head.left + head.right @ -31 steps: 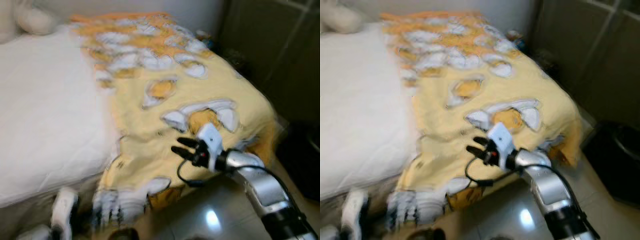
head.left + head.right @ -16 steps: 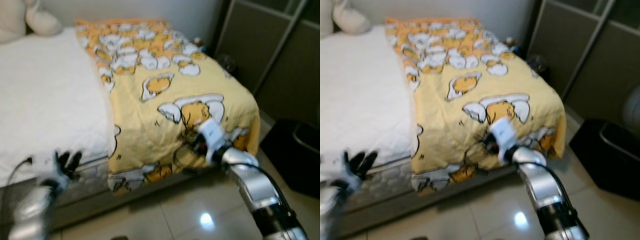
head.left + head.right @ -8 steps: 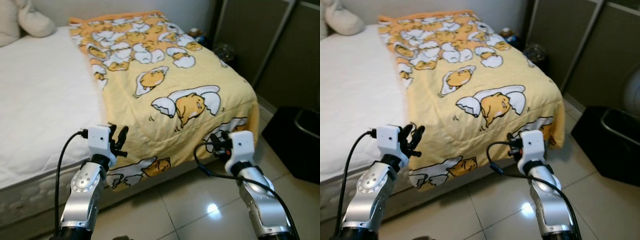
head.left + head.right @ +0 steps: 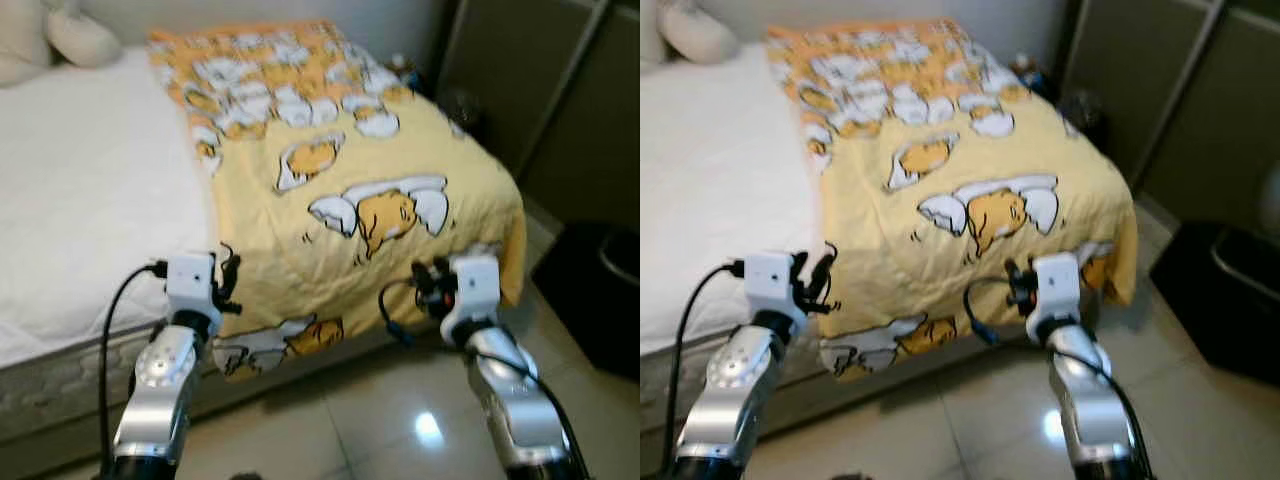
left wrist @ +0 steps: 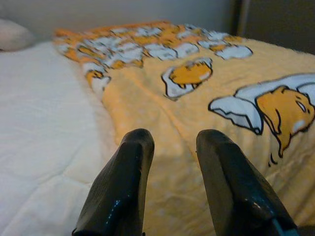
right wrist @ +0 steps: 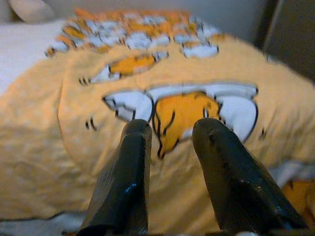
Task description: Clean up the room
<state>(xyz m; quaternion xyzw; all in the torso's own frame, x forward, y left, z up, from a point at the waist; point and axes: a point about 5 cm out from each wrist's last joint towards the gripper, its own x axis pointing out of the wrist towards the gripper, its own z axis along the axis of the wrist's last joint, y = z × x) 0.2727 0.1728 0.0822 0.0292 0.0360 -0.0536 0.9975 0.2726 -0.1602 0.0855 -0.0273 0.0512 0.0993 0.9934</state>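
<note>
Bed: a bed [image 4: 90,200] with a white mattress cover is seen ahead of the robot, running away from the camera toward the far wall.
Blanket: a yellow blanket [image 4: 350,160] printed with cartoon egg figures is spread over the right part of the bed; its near edge and right edge hang down over the sides toward the floor.
Blanket's left edge: it lies on the white cover, roughly along the middle of the bed.
Stuffed toy: a pale stuffed toy is seen at the far edge of the bed, blurred.
Left gripper: the left gripper [image 4: 226,285] is held up at the near edge of the bed, just beside the blanket's near left corner; whether it touches the cloth cannot be told.
Left fingers: in the left wrist view the two black fingers [image 5: 120,189] stand apart with a clear gap, and nothing is held between them; the blanket's left edge is seen beyond the gap.
Right gripper: the right gripper [image 4: 428,283] is held in front of the blanket's hanging near edge, toward its right corner.
Right fingers: in the right wrist view the fingers [image 6: 125,182] are parted with nothing held; a large egg figure on the blanket is seen past them.
Floor: a glossy tiled floor [image 4: 400,410] lies below both arms.
Bin: a dark bin [image 4: 1240,290] stands on the floor well to the right of the bed.
Wardrobe: dark wardrobe panels [image 4: 560,90] are seen behind the bin.
</note>
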